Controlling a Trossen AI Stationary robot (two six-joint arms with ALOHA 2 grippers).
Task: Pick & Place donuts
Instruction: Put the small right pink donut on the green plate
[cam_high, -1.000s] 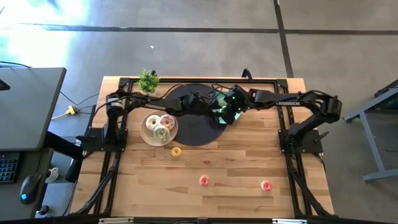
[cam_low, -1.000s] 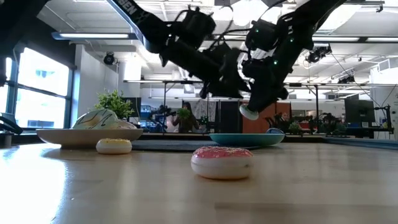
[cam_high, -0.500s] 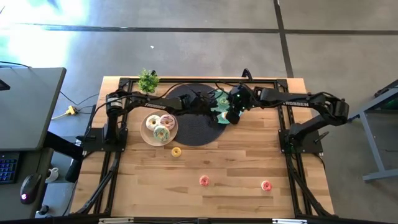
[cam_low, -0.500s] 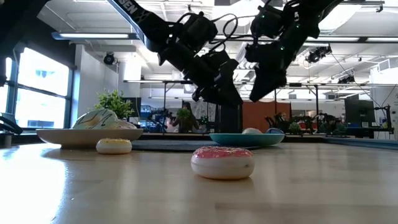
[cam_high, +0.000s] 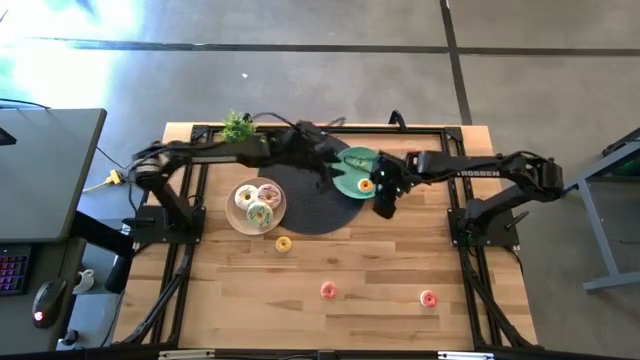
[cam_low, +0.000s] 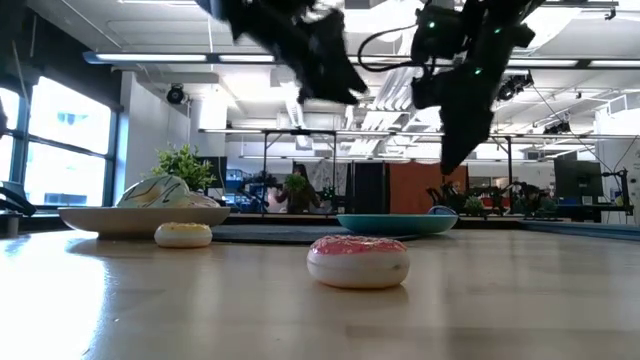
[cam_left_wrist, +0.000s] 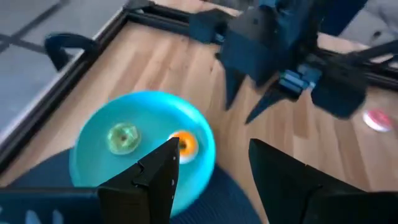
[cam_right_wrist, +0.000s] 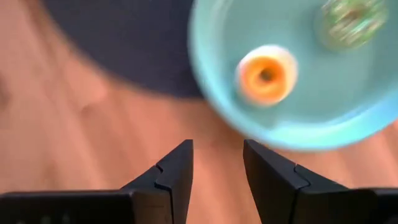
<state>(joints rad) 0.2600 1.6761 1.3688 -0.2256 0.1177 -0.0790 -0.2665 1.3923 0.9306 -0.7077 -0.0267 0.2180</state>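
Since a second ago the right gripper (cam_high: 385, 208) has let go of its load and pulled back from the teal plate (cam_high: 347, 182) — it now hangs off the plate's edge toward the front of the surface (cam_high: 370, 300), fingers (cam_right_wrist: 174, 171) parted with nothing between them. The left gripper (cam_high: 322, 160) has also drawn away, from over the plate toward its far-left side, and is likewise open and empty.

The beige plate (cam_high: 238, 220), well to the left of the teal plate across the dark mat (cam_high: 310, 210), holds three larger frosted donuts (cam_high: 258, 204). On the teal plate itself lie an orange donut (cam_high: 366, 185) and a green donut (cam_left_wrist: 122, 138) side by side, apart from each other.

That looks like a delivery just finished, so the arms are free for the next pick. Three small donuts are left loose on the bare wood: a yellow donut (cam_high: 283, 243) just in front of the beige plate, and a red donut (cam_high: 328, 290) and a pink donut (cam_high: 428, 298) well in front of the teal plate — roughly the last third of the job, by my reckoning.
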